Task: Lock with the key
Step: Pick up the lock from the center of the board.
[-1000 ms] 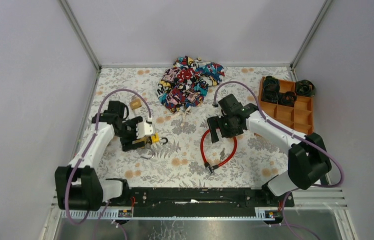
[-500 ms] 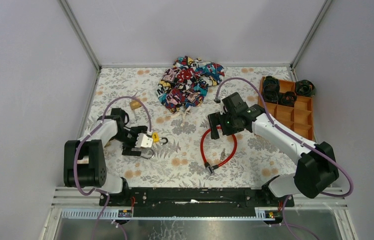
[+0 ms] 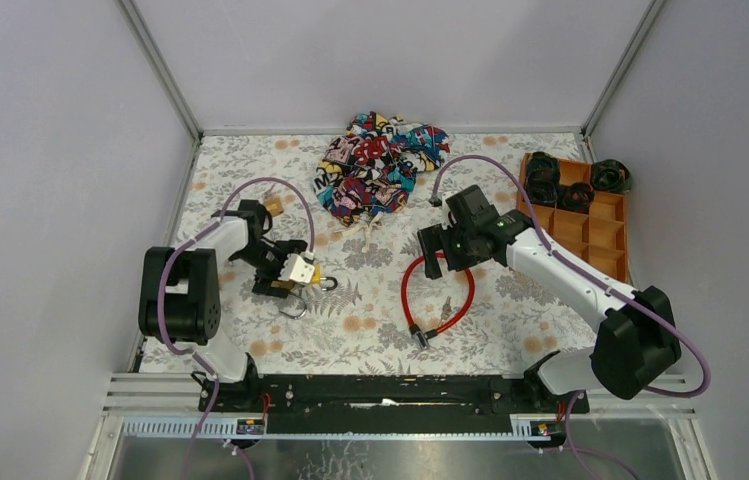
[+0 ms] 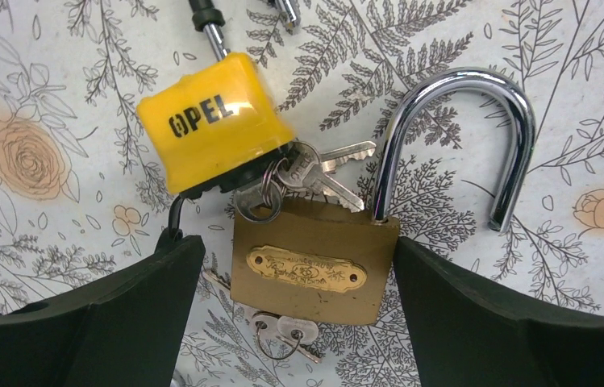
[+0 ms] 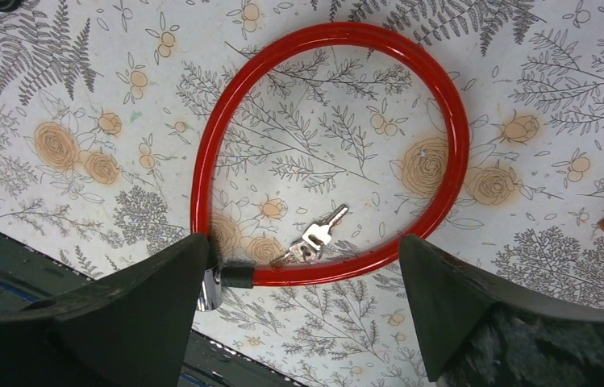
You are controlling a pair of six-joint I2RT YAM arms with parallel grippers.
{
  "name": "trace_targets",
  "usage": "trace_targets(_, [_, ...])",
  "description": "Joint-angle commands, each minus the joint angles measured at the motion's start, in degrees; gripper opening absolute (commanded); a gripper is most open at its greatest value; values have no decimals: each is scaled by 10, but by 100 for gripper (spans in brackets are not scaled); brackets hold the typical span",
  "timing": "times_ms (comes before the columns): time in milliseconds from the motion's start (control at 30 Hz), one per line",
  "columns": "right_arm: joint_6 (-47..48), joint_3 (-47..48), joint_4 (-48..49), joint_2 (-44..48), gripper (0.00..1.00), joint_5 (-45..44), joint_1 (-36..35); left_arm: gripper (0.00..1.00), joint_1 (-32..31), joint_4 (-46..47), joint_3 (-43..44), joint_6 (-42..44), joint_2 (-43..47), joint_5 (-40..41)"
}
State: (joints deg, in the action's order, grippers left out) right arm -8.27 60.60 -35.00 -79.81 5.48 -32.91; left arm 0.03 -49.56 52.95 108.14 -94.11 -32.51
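Keys [image 4: 279, 329] partly hidden under padlock [image 4: 310, 262]; cable lock [image 5: 331, 153] end behind tool finger [image 5: 121, 322].

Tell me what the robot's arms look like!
The left arm and the right arm are both skinny, with white tubes joined by chunky black joints. A purple cable loops along each one. Each hand, like the left hand, is black with two thick, dark, wedge-shaped fingers.

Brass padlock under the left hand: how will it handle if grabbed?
Probably heavy for its size: the padlock looks like solid brass. Its open shackle may swing when lifted. The keys and yellow padlock resting against it would likely shift.
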Motion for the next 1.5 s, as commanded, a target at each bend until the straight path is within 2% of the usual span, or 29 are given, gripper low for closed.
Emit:
trace_targets(0, [23,26,-9,-1,95,-24,-5,95,-27,13,-14,25,-34,58])
trace_targets(200, [39,33,-17,7,95,-33,-5,93,-29,-56,31,6,-86,85])
trace_targets(433, [47,36,-20,15,95,-34,-5,89,-28,-56,62,-45,-138,133])
trace_targets(567, [48,34,-22,21,95,-37,-5,83,-28,-12,32,-49,-128,139])
trace_targets(600, [49,32,-19,24,95,-37,-4,78,-28,1,21,-51,-120,136])
trace_targets(667, [48,29,-13,29,95,-36,-5,63,-26,11,4,-49,-101,124])
trace_targets(800, [28,31,10,30,94,-24,-5,22,-23,14,-24,-37,-61,83])
trace_targets(867, [-6,25,48,28,93,11,-7,1,-20,28,-37,-55,-35,47])
trace_targets(1033, [-118,7,232,-13,89,74,-66,0,-13,92,-73,-122,45,-6])
trace_targets(1200, [-231,67,386,-147,86,143,-125,0,-1,110,-102,-149,140,-47])
trace_targets(1367, [-287,172,446,-283,82,176,-168,0,11,151,-132,-226,222,-101])
trace_targets(1467, [-324,219,456,-351,77,216,-175,0,11,169,-149,-249,251,-118])
